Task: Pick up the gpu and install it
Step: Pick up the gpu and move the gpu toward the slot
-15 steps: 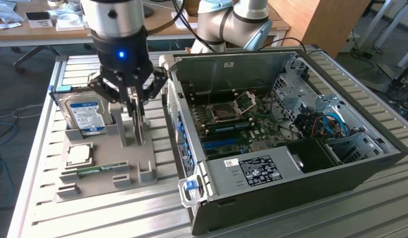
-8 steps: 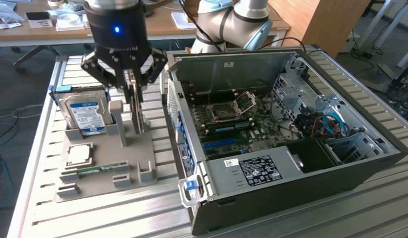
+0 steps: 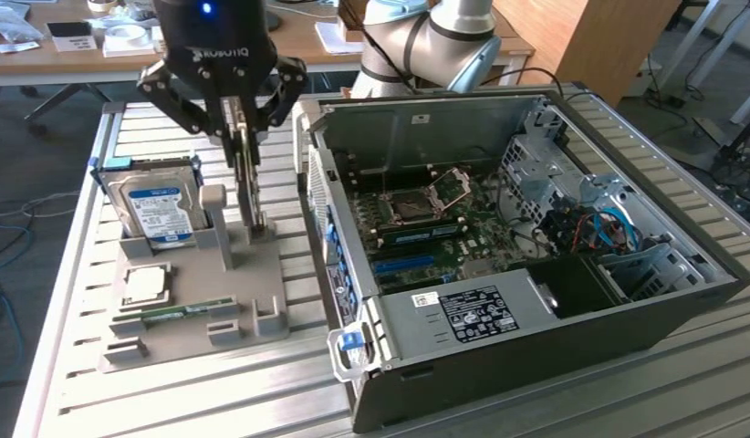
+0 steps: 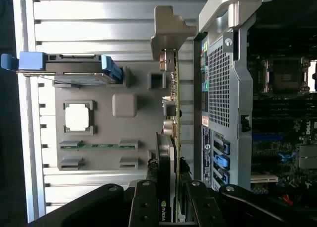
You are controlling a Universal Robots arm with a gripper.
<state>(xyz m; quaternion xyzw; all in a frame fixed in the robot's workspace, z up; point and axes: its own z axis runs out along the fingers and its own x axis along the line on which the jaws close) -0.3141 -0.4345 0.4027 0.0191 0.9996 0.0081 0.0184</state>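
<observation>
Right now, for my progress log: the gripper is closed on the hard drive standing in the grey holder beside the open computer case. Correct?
No. The gripper is closed on the gpu, not the hard drive; both stand in the grey holder beside the open computer case. The exterior view shows it.

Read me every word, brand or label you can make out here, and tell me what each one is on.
"ROBOTIQ": upside down on the body of the hand.
"NVIDIA", beside a logo: on the edge of the gpu, seen in the wrist view.
Blue label on the hard drive: print too small to read.
White power supply sticker: too small to read.
</observation>
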